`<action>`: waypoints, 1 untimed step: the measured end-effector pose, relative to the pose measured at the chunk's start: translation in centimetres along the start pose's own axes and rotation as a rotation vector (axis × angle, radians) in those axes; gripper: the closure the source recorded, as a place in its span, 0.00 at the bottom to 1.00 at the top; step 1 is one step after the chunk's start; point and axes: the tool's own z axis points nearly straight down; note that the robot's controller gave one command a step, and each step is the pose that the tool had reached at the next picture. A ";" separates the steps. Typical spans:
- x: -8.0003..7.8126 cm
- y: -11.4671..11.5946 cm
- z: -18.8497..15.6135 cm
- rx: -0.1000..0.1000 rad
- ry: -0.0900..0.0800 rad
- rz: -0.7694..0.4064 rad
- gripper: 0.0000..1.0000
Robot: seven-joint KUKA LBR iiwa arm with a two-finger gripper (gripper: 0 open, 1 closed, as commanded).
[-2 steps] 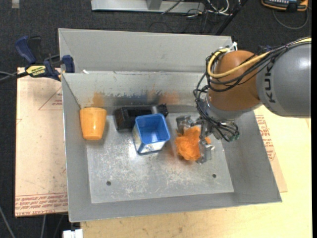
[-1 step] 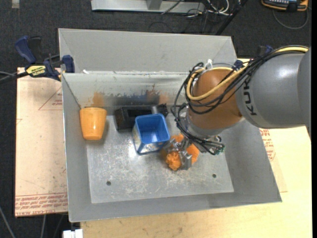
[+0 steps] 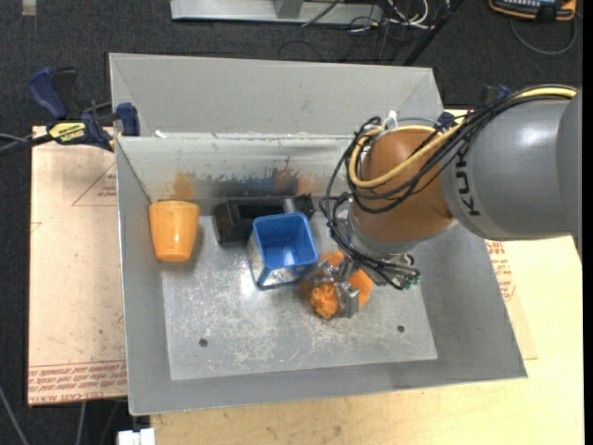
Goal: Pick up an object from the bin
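Observation:
My gripper (image 3: 347, 297) is down near the bin floor, right of centre, below the arm's orange dome. A small lumpy orange thing (image 3: 323, 298) lies right against the gripper's left side, touching it. Just to the left, a blue open-topped box (image 3: 283, 247) stands upright, its rim close to the orange thing. Behind the blue box a black rectangular tray (image 3: 243, 217) lies along the back wall.
An orange cup (image 3: 174, 231) stands at the bin's left side, well away from the gripper. The arm and its cables cover the bin's right rear part. Bare floor spreads across the front of the bin.

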 end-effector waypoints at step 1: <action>0.6 -1.2 -13.3 0.001 -0.004 -0.019 1.00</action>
